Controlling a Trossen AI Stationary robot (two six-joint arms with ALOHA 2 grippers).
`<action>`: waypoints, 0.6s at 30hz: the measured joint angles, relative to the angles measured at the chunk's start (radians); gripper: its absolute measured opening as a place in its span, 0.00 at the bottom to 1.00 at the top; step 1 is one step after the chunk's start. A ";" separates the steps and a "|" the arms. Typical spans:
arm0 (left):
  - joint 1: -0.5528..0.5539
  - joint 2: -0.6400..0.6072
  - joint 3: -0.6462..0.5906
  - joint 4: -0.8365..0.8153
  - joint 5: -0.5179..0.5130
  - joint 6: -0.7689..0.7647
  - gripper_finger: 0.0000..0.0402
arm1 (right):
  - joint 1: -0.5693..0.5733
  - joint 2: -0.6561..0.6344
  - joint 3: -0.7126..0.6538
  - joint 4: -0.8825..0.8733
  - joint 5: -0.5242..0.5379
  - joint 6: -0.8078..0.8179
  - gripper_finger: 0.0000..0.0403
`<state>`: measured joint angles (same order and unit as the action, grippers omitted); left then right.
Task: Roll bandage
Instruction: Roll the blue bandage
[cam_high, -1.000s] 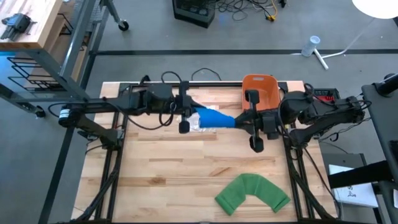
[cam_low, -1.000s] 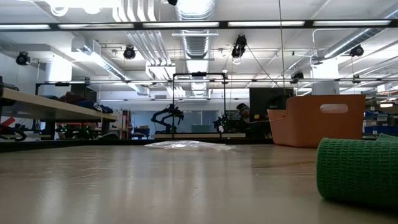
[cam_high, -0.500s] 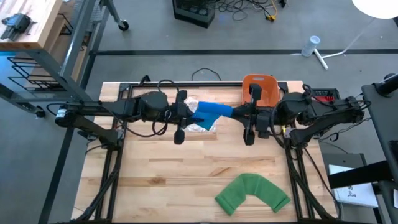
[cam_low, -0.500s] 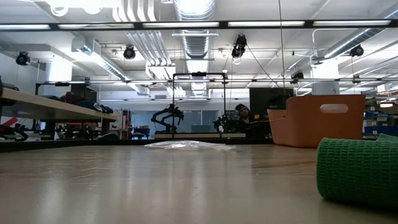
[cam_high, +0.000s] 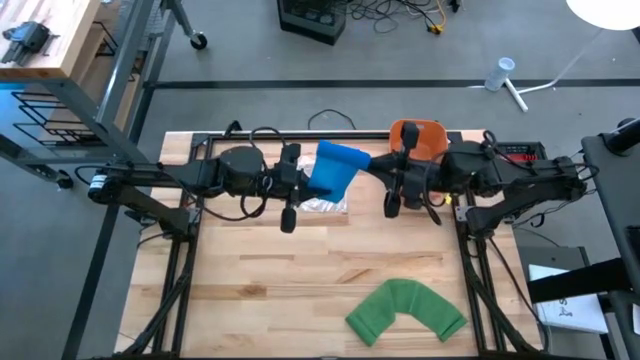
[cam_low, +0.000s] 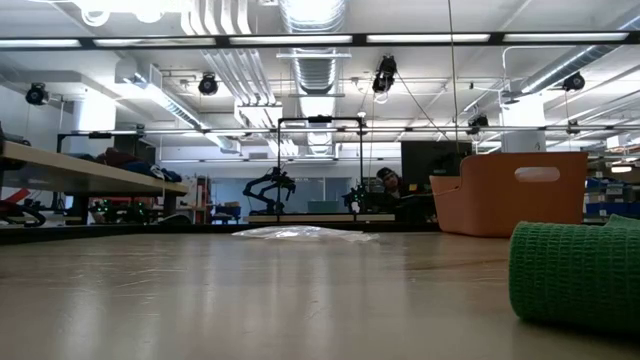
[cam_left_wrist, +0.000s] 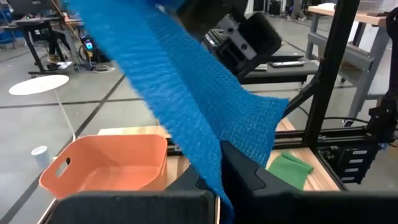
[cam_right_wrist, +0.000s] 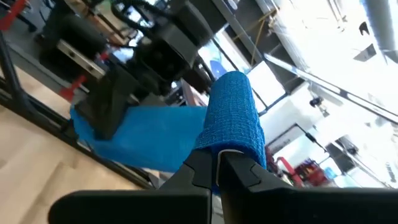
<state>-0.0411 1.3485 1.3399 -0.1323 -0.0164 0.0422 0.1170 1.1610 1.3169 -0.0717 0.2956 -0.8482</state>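
Note:
A blue bandage (cam_high: 335, 168) hangs in the air between my two grippers, over the far middle of the table. My left gripper (cam_high: 303, 183) is shut on its flat strip end (cam_left_wrist: 211, 168). My right gripper (cam_high: 378, 180) is shut on its rolled part (cam_right_wrist: 233, 115). Both grippers are raised, and neither shows in the low view. A green bandage (cam_high: 405, 310) lies bent on the table at the near right; it also shows in the low view (cam_low: 575, 275). My left gripper pinches the blue strip near its free end (cam_left_wrist: 214, 177) between its two fingers (cam_left_wrist: 244, 173). The strip runs from there across to the right gripper and is clear of the table. My right gripper pinches the rolled part of the bandage (cam_right_wrist: 231, 140) between its two fingers (cam_right_wrist: 198, 163). The roll stands beyond the fingertips, and the strip (cam_right_wrist: 143, 134) leads off from it to the left gripper, clear of the table.
A clear plastic wrapper (cam_high: 322, 204) lies on the table under the bandage; it also shows in the low view (cam_low: 298, 232). An orange bin (cam_high: 420, 140) stands at the far edge behind the right gripper. Bare wood lies at the near left and middle (cam_high: 260, 290).
My right gripper has moved toward the table's far edge and a little left, turning at the wrist. The blue bandage has gone with it, risen, and now shows a broader face from above. My left gripper has shifted slightly toward the near edge, still shut on the strip.

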 joint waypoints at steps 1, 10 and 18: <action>-0.004 0.000 0.000 -0.002 0.000 0.000 0.00 | -0.006 0.000 -0.002 -0.001 0.011 0.000 0.00; -0.039 0.000 0.000 -0.006 -0.001 0.000 0.00 | -0.045 0.000 -0.015 -0.011 0.069 0.026 0.00; -0.042 -0.008 0.004 0.001 0.000 0.000 0.00 | -0.047 0.011 -0.031 -0.032 0.072 0.032 0.00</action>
<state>-0.0826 1.3407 1.3439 -0.1318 -0.0166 0.0422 0.0697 1.1723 1.2857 -0.1033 0.3677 -0.8164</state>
